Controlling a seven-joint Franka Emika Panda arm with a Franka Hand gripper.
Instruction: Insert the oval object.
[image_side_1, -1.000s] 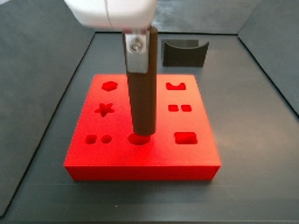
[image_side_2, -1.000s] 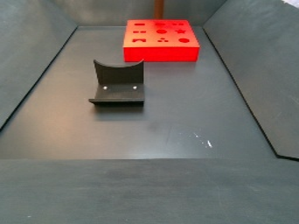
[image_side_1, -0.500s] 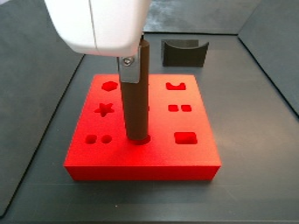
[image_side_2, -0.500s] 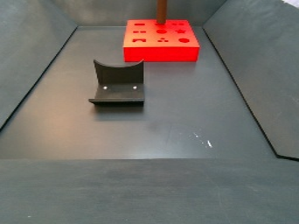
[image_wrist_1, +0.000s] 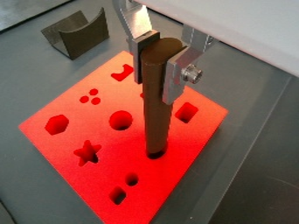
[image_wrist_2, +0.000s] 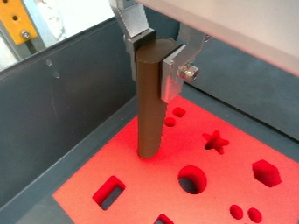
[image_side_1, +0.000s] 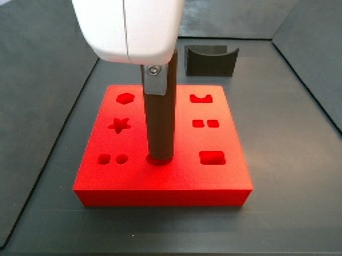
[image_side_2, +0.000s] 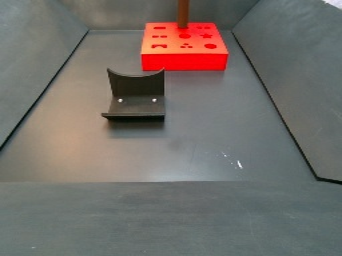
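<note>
The oval object is a long dark brown peg standing upright. My gripper is shut on its top end between silver fingers, as both wrist views show. The peg's lower end is just above a hole in the red block, in the row nearest the block's front edge in a side view. The gripper hangs straight above that hole. In a side view the peg rises above the far red block; the gripper is cut off there.
The red block has several differently shaped holes on top. A dark grey curved holder stands behind the block and shows mid-floor in a side view. Dark walls enclose the floor.
My gripper has come down towards the red block and the peg has stayed upright, coming closer to its hole.
</note>
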